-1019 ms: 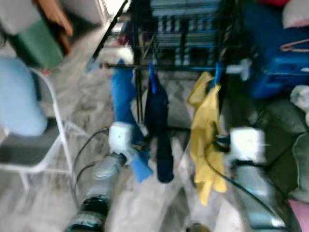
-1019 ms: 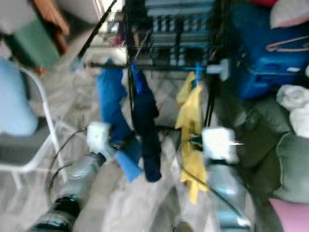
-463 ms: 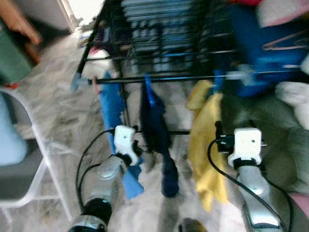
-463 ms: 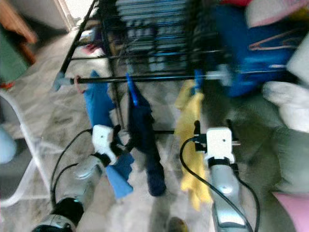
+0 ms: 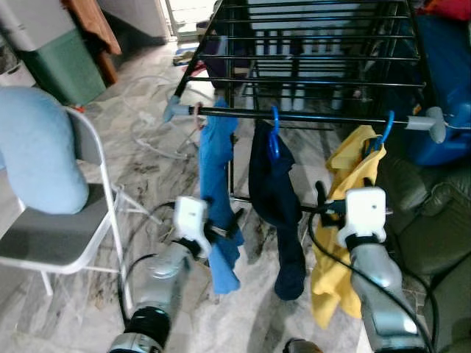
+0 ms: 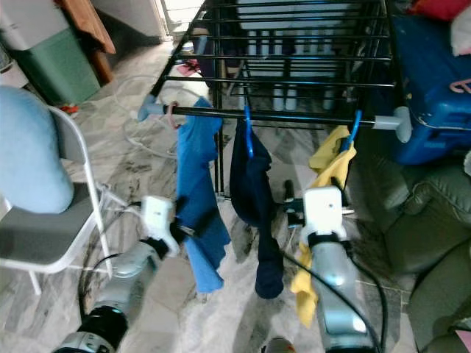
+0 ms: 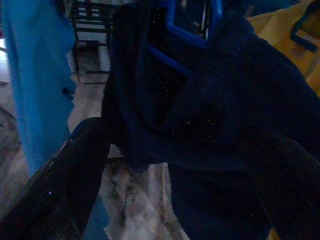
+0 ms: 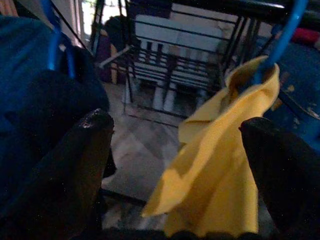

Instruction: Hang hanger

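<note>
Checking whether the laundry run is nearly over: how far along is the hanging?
Done: a blue garment, a navy garment and a yellow garment all hang from the rack's front rail. In hand: nothing; the left gripper and right gripper are both open. Any hanger left to hang isn't visible.

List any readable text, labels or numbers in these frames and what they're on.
None can be read. The garments on the drying rack, light blue, navy and yellow, show no print or tags. The green bin, blue container and folding chair show no lettering.
</note>
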Tool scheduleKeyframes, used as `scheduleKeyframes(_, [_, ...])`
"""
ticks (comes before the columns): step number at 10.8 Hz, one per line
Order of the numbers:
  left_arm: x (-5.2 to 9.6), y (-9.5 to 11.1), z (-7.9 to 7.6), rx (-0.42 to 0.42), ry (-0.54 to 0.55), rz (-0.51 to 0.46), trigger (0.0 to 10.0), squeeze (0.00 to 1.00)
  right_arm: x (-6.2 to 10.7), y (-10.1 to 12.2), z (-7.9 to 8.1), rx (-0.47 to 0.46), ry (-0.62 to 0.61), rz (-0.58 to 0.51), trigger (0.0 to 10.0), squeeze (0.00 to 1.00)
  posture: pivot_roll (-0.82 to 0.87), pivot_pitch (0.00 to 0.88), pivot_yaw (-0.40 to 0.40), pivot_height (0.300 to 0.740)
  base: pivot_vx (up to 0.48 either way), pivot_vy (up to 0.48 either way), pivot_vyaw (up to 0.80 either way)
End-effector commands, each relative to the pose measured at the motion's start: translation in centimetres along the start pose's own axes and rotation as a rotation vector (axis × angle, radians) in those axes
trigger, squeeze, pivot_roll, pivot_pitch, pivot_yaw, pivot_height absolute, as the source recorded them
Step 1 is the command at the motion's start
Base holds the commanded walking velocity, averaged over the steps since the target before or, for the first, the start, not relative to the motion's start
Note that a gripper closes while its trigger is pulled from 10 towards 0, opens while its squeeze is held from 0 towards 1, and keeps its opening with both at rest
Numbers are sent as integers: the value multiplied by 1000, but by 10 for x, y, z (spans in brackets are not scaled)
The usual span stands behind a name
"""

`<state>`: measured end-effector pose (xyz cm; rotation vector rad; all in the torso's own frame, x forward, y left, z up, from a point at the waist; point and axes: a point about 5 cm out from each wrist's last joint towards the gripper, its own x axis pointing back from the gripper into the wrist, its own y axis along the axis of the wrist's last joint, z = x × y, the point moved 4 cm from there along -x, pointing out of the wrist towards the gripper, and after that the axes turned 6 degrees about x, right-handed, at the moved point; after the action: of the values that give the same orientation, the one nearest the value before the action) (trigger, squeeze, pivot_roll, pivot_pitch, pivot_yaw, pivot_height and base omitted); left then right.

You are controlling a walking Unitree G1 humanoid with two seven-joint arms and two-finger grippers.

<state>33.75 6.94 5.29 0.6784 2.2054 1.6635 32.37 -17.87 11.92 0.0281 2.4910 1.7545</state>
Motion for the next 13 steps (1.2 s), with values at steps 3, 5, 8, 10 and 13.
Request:
scheduleKeyframes(3, [3, 1, 3, -17, -2, 10, 10000, 0, -2, -7, -17, 50, -100, 50, 10000, 0, -206, 118, 137, 740, 0, 0, 0])
scheduleKeyframes(5, [3, -2, 2, -14, -9, 23, 10000, 0, -7, -17, -22, 28, -118, 107, 10000, 0, -211, 124, 137, 740, 0, 0, 0])
scheduleKeyframes(8, [2, -5, -2, -11, -27, 36, 10000, 0, -16, -33, -24, 7, -142, 217, 10000, 0, -211, 126, 133, 740, 0, 0, 0])
scheduleKeyframes(10, [3, -7, -2, -11, -23, 43, 10000, 0, -13, -43, -47, 20, -221, 265, 10000, 0, -202, 125, 126, 740, 0, 0, 0])
scheduleKeyframes(13, [4, -9, -1, -16, -20, 49, 10000, 0, -19, -43, -54, 34, -217, 261, 10000, 0, -196, 125, 124, 740, 0, 0, 0])
